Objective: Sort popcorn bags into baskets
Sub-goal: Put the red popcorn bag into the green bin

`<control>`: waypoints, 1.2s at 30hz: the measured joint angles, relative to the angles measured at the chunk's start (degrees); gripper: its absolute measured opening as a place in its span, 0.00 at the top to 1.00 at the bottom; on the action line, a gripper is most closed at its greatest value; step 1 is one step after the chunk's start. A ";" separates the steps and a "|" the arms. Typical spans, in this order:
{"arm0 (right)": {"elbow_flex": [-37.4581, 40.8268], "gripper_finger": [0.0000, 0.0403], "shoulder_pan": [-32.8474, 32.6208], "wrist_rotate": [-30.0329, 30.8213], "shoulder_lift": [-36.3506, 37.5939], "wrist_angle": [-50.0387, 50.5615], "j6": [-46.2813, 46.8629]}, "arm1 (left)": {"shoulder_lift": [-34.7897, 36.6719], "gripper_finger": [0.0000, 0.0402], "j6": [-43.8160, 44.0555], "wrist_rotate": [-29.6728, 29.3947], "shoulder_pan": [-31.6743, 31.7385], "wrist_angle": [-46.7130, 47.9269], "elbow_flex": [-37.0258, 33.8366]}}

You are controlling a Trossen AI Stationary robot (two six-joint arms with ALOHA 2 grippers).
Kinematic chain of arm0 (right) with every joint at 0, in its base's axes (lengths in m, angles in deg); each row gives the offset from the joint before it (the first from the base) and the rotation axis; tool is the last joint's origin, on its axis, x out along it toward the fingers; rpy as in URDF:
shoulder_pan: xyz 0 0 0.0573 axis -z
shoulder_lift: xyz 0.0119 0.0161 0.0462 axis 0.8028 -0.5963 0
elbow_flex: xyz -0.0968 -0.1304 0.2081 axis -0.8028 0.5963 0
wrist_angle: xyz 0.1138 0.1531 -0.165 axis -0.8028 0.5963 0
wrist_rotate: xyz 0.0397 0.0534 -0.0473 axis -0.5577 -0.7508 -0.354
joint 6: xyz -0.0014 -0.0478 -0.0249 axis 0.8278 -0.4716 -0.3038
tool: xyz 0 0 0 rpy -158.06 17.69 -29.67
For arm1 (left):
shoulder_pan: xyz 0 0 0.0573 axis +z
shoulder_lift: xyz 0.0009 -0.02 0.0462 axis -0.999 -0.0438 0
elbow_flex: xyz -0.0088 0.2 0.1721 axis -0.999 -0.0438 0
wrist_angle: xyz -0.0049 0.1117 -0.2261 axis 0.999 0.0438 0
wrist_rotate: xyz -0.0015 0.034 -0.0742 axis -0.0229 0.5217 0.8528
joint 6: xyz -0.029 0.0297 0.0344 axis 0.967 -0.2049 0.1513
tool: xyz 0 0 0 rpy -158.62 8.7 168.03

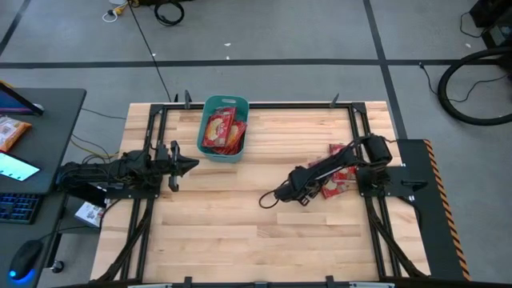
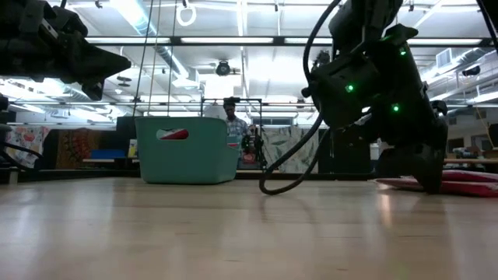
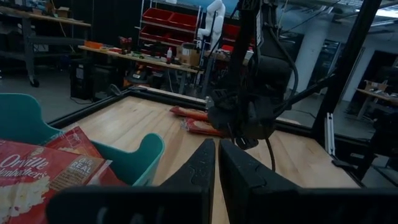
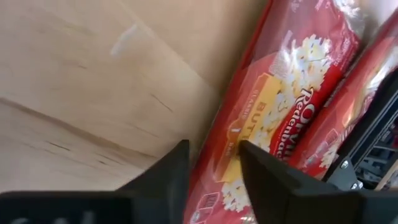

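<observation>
My right gripper (image 4: 211,165) is down on the table (image 1: 240,232) at the right of the high view, its fingers parted with the edge of a red bag (image 4: 280,106) between them; I can't tell whether they have bitten on it yet. My left gripper (image 3: 216,163) hangs clenched and empty at the left of the high view, just left of the bin.

The table fills the middle of the high view. The teal bin (image 1: 211,149) sits at its upper centre with several red bags (image 1: 222,130) inside. More bags (image 1: 340,186) lie in a loose heap at right centre, beside my right gripper. In the low view a person (image 2: 232,117) stands behind the bin.
</observation>
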 joint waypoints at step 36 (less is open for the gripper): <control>-30.87 1.00 9.59 48.36 -0.49 -27.75 -83.40 | 0.00 0.94 -0.04 -0.02 0.00 -0.04 0.00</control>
